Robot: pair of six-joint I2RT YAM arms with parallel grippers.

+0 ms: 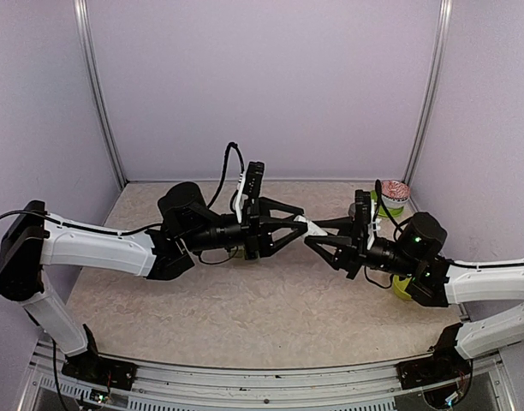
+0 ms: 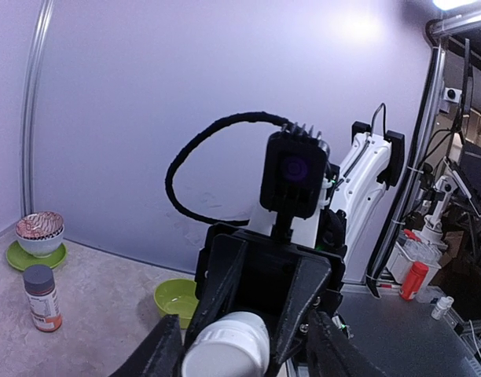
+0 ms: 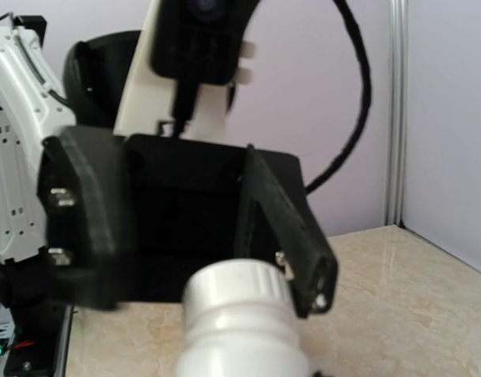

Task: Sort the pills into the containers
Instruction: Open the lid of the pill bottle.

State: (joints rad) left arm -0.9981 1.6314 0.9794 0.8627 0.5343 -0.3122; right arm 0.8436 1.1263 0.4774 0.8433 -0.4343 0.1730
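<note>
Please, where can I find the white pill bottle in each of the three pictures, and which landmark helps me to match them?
Top external: the white pill bottle is near the picture's centre.
Left wrist: bottom centre.
Right wrist: bottom centre.
Landmark: the green saucer is at the far right in the top view and at the far left in the left wrist view. It is not in the right wrist view.

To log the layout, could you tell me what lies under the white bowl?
A green saucer lies under the white bowl; the saucer's middle is covered.
</note>
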